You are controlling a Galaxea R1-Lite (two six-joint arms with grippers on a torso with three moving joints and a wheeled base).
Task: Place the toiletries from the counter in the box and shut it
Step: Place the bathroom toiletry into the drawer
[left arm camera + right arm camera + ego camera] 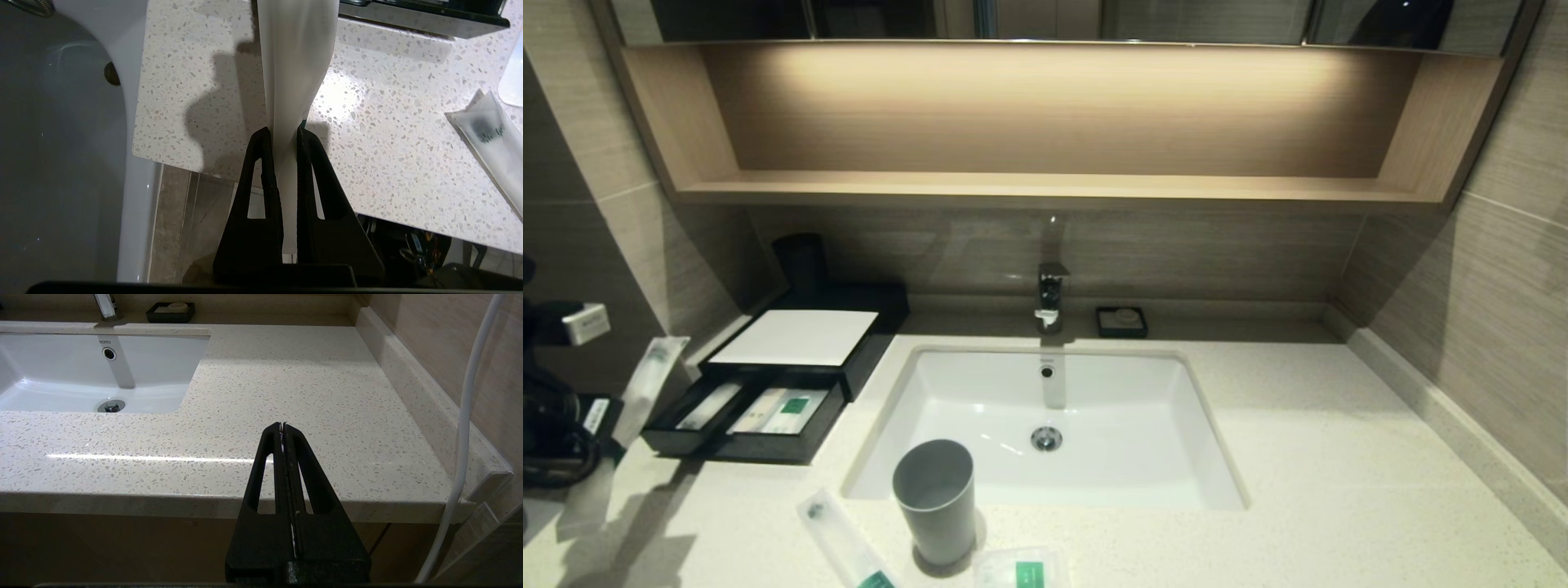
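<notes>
Our left gripper (284, 134) clamped on a long white packet (296, 61), label unreadable, speckled worktop (367, 122) beneath it, our parked right gripper (283, 426) pressed together, "TOTO" sink (61, 375) ahead of it.

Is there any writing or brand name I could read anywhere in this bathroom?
"TOTO": on the sink wall, above the overflow hole.
Green labels on the packets on the counter: print too small to read.
Dark mark on the long packet: blurred, unreadable.
White tags on the left arm: unreadable.
</notes>
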